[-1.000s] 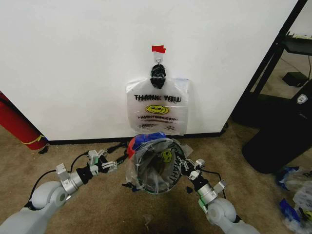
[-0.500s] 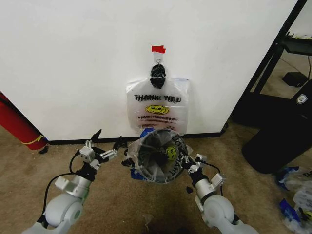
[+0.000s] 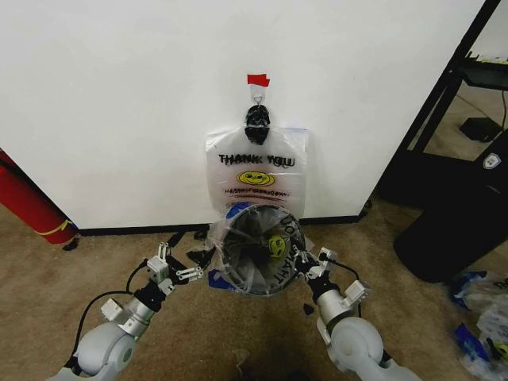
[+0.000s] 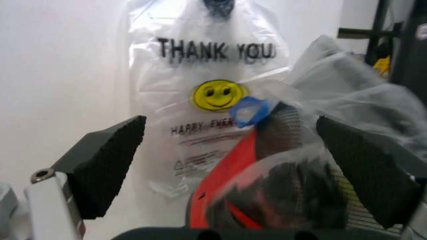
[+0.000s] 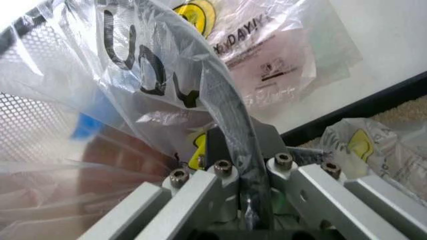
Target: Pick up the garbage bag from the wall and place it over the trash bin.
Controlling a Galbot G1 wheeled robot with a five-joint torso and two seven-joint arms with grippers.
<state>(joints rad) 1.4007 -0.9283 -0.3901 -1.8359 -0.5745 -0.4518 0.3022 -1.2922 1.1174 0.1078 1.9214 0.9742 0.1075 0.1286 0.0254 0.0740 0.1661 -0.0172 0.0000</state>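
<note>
The garbage bag (image 3: 255,252) is stretched over the mouth of the trash bin (image 3: 242,279), which is tipped so that its opening faces the head camera; the thin plastic lines the dark inside, with a yellow smiley and black lettering showing along the rim on the robot's right. The bin is held off the carpet, just in front of the wall (image 3: 119,103) and below a second smiley bag (image 3: 255,176) (the one with black knotted handles) that hangs from a small hook (image 3: 256,94) under a scrap of red tape (image 3: 258,79). The right gripper (image 3: 305,264) is at the bin's right edge, and its wrist view shows the fingers (image 5: 230,197) clamped on the black rim with bag plastic draped over it. The left gripper (image 3: 184,263) sits just beside the bin's left side, its black pads (image 4: 107,162) spread wide apart with the bagged bin and its red base between them, not touching. A red cylinder (image 3: 28,202) leans at the far left, well apart, and a black rack (image 3: 464,119) stands to the right.
</note>
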